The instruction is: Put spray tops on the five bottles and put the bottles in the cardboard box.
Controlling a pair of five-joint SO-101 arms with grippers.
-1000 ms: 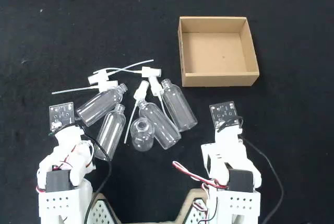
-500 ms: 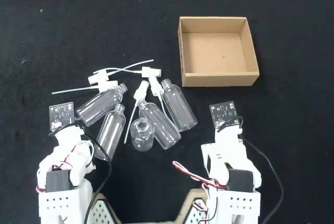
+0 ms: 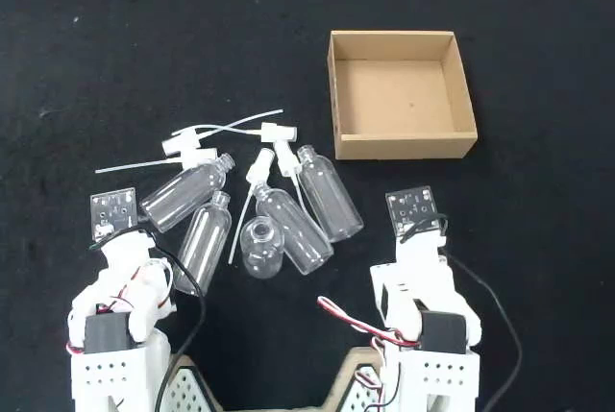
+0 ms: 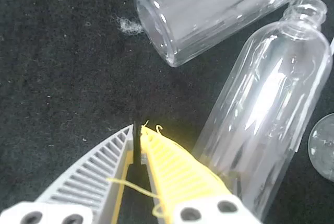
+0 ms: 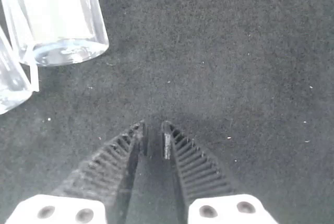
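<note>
Several clear bottles lie in a cluster left of the table's middle: one [image 3: 187, 193] and another [image 3: 204, 242] on the left, two more [image 3: 293, 228] [image 3: 329, 193] on the right, and an upright one [image 3: 259, 247] between them. White spray tops [image 3: 279, 133] with thin tubes lie just beyond them. The cardboard box [image 3: 338, 95] stands behind, holding nothing. My left gripper [image 4: 138, 129] is shut over bare cloth, right beside a lying bottle [image 4: 266, 109]. My right gripper [image 5: 154, 130] is slightly open over the cloth, a bottle base [image 5: 57, 15] ahead of it.
The table is covered with black cloth [image 3: 538, 172]. Both arms sit at the near edge, the left arm [image 3: 125, 282] and the right arm [image 3: 415, 278]. Cables and dark equipment lie past the far edge.
</note>
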